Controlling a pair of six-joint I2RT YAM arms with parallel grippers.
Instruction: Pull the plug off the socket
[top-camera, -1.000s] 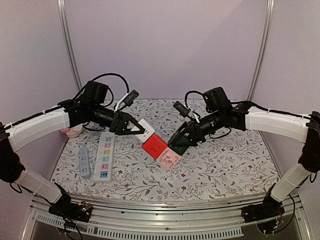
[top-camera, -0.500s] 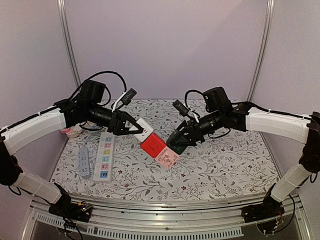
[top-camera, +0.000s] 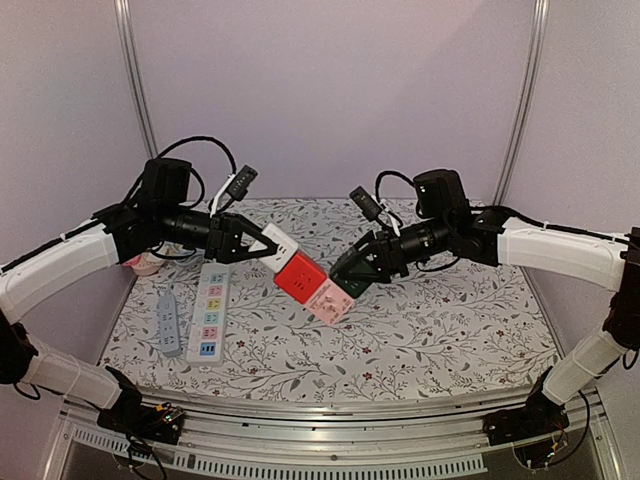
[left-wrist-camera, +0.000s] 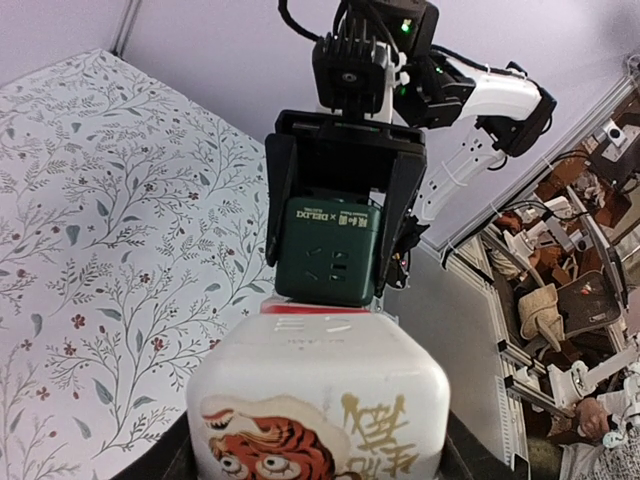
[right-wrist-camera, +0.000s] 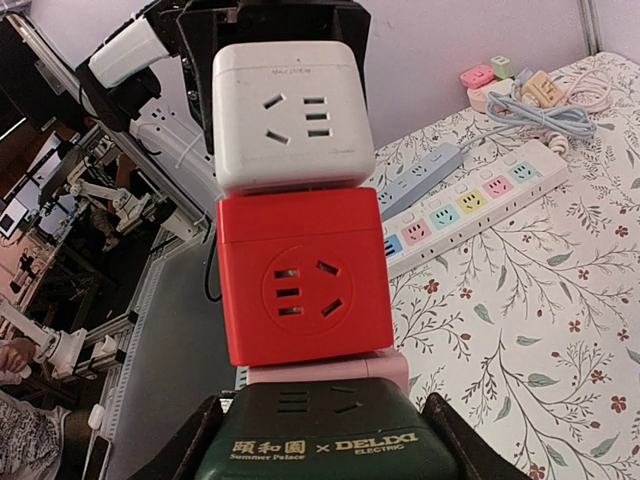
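Note:
A chain of cube sockets plugged into one another hangs above the table: white cube (top-camera: 283, 248), red cube (top-camera: 300, 277), pink cube (top-camera: 330, 300), dark green cube (top-camera: 352, 283). My left gripper (top-camera: 262, 245) is shut on the white cube (left-wrist-camera: 320, 400), which has a tiger print on its near face. My right gripper (top-camera: 358, 272) is shut on the green cube (right-wrist-camera: 325, 445). In the right wrist view the red cube (right-wrist-camera: 303, 275) sits tight against the white cube (right-wrist-camera: 292, 105), with the pink cube (right-wrist-camera: 330, 372) wedged under it. All joints look closed.
A white power strip with coloured sockets (top-camera: 208, 312) and a grey strip (top-camera: 169, 322) lie on the floral tablecloth (top-camera: 440, 330) at the left. Small pastel cubes and a coiled cable (right-wrist-camera: 530, 95) sit behind them. Metal frame posts (top-camera: 135, 90) stand at the back.
Both arms have lifted the joined chain slightly up and toward the back. The left arm's wrist has drawn back to the left. The cubes stay plugged together.

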